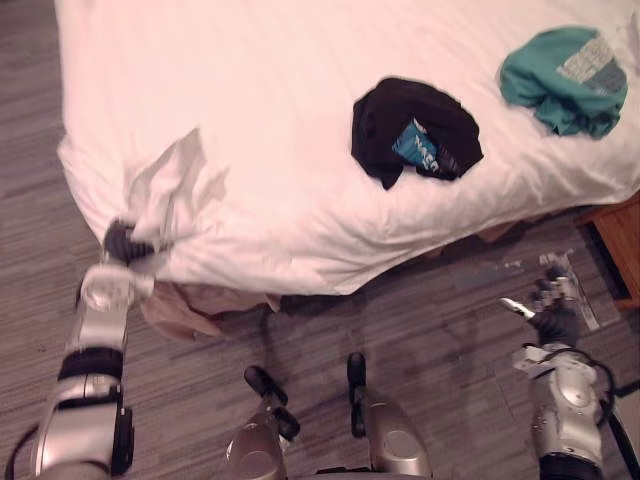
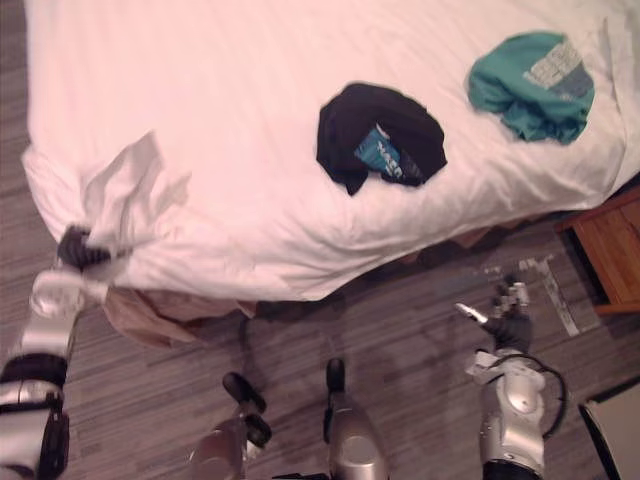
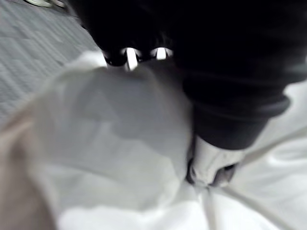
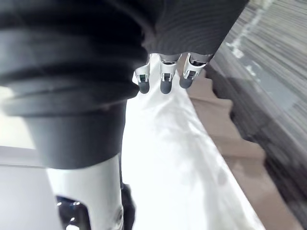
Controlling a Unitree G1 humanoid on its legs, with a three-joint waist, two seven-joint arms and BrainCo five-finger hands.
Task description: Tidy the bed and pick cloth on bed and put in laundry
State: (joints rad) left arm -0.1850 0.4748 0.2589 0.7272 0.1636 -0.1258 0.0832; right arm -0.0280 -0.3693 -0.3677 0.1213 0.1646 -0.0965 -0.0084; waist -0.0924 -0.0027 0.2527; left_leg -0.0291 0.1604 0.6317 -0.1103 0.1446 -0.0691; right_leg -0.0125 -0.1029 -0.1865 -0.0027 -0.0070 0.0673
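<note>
A white sheet (image 1: 250,90) covers the bed. My left hand (image 1: 125,242) grips a bunched corner of the sheet (image 1: 170,190) at the bed's near left corner; in the left wrist view the thumb (image 3: 208,167) and curled fingers press into the white cloth (image 3: 120,158). A black cloth with a blue print (image 1: 415,125) lies crumpled on the middle of the bed. At the bed's far right lies a teal cloth (image 1: 565,80). My right hand (image 1: 555,305) hangs open over the floor at the lower right, apart from the bed, its fingers (image 4: 163,79) straight.
A beige bed skirt (image 1: 185,305) hangs out under the sheet at the near left corner. A wooden nightstand (image 2: 610,250) stands at the right edge, beside the bed. Grey plank floor (image 1: 420,330) lies between me and the bed.
</note>
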